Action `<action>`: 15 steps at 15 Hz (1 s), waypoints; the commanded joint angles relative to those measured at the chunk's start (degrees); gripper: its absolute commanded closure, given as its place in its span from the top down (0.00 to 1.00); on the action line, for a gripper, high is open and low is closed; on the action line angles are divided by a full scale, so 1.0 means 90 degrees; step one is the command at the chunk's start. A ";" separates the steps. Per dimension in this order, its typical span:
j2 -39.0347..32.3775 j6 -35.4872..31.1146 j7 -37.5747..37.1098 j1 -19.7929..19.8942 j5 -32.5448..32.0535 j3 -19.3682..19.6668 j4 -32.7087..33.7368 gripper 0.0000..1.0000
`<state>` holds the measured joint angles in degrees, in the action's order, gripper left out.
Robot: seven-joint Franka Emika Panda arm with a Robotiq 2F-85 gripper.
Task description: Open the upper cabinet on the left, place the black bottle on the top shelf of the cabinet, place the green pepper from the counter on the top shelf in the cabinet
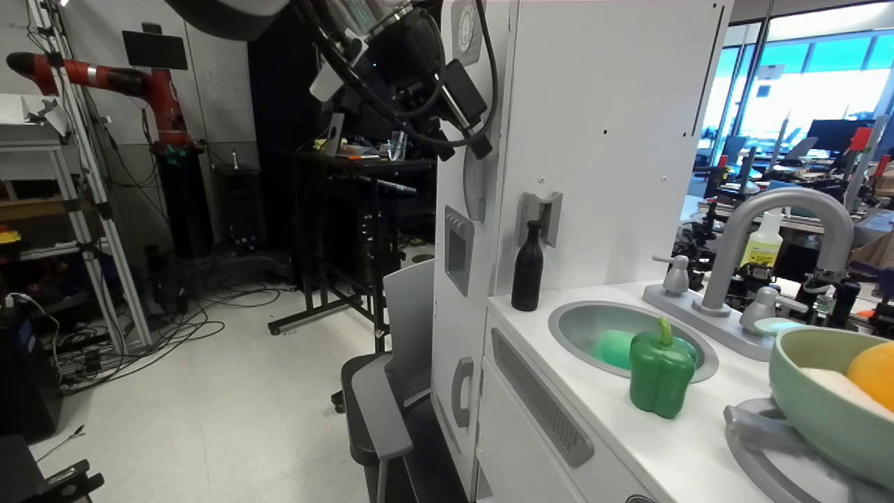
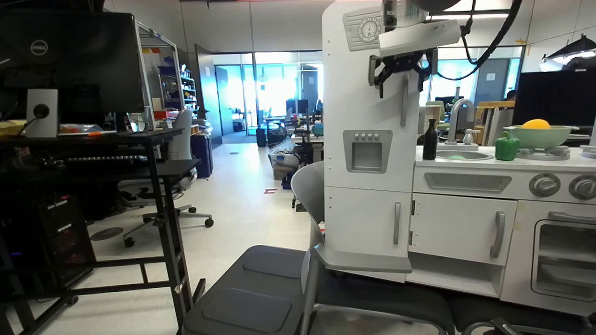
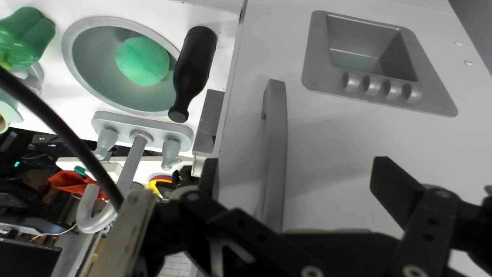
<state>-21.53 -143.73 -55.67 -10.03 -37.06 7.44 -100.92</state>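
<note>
Your tool (image 2: 401,87) is set wide, its two fingers (image 3: 396,192) well apart; behind it you have the white upper cabinet (image 1: 607,147), door (image 2: 363,104) closed, the top shelf hidden from you; beside that runs the white table (image 1: 698,447), with the grey sink basin (image 1: 614,316) let into it and the curved faucet (image 1: 730,251) at the basin's rear; the pale green bowl (image 1: 810,398) stands on the stove burner (image 2: 542,154); in your wrist view the grey handle (image 3: 276,154) shows between the fingers, a gap on either side; your black bottle (image 1: 529,269) stands upright on the table, between the cabinet and the sink basin; your green pepper (image 1: 660,370) stands there too, stem up, between the basin and the bowl; an orange-coloured fruit (image 1: 876,374) sits in the bowl.
</note>
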 commanded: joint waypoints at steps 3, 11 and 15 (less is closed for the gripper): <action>-0.0042 0.0070 -0.0531 -0.0146 -0.0461 0.0123 0.0071 1.00; -0.0066 0.0307 -0.0769 -0.0148 -0.0837 0.0058 0.0123 0.42; -0.0063 0.0452 -0.0912 -0.0141 -0.0995 0.0039 0.0090 0.13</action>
<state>-21.67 -141.88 -61.49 -10.61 -43.87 7.47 -100.93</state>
